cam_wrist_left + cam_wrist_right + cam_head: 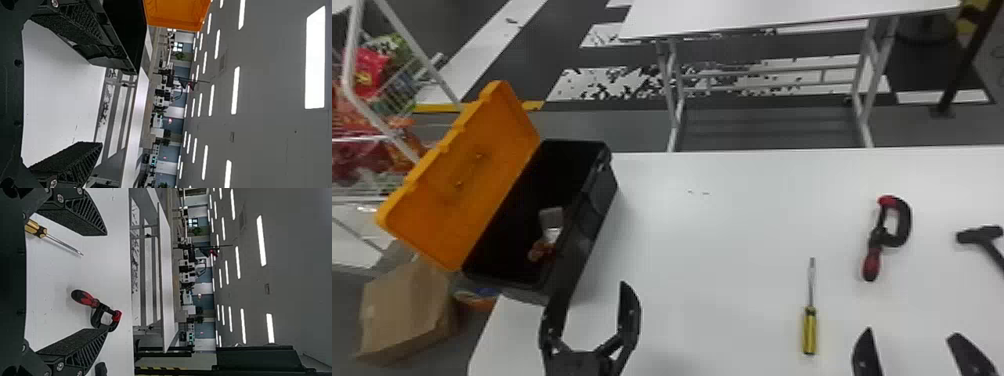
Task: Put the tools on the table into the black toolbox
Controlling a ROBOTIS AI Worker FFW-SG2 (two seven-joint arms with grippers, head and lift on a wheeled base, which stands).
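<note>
On a white table (712, 240), a black toolbox (592, 205) with its orange lid (477, 175) open stands at the left, 2 small items inside it. To the right lie 3 tools: a yellow screwdriver (810, 330), a red-and-black clamp (877, 237) and a hammer (980, 235). The left gripper (594, 310), near the toolbox, and the right gripper (912, 345), near the screwdriver, both have fingers spread apart, holding nothing.

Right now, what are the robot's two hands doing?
Left black two-fingered hand: open, empty, beside the black toolbox.
Right black two-fingered hand: open, empty.
</note>
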